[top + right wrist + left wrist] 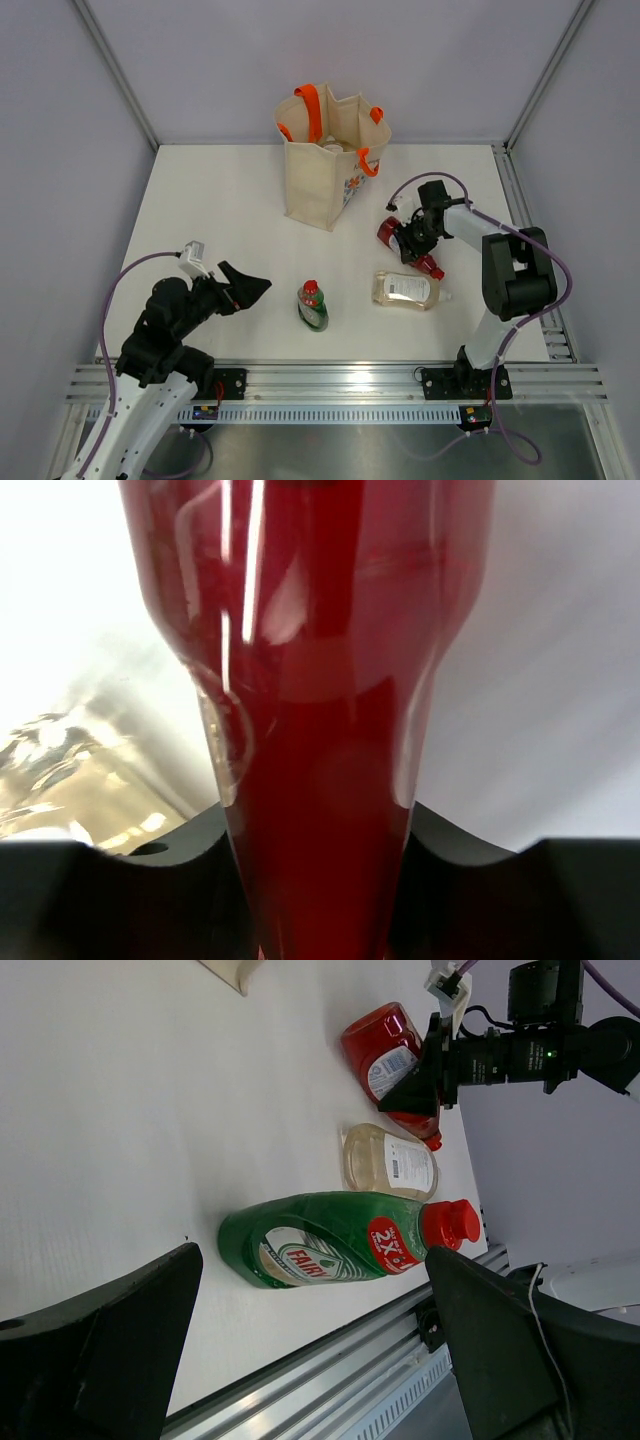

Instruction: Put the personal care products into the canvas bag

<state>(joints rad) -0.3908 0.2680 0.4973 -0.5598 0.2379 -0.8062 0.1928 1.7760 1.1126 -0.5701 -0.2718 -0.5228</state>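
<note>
Where the red bottle (392, 231) lies on its side at the right of the table (220, 200), we have our right gripper (416, 243) clamped across its narrowing neck. Our right wrist view shows both fingers pressed against the red plastic. Just beside it, nearer our bases, the clear bottle (405, 289) of pale liquid lies flat with its white label up. Further left, close to the near edge, the green bottle (313, 308) stands upright, its red cap on top. The canvas bag (322, 180) stands upright toward the far side, well apart from all three, with its mouth open, its orange handles drooping over the rim and a small colourful print on one face. We see something pale inside it but cannot tell what. Our left gripper (248, 287) hangs left of the green bottle, its fingers spread wide and holding nothing.
</note>
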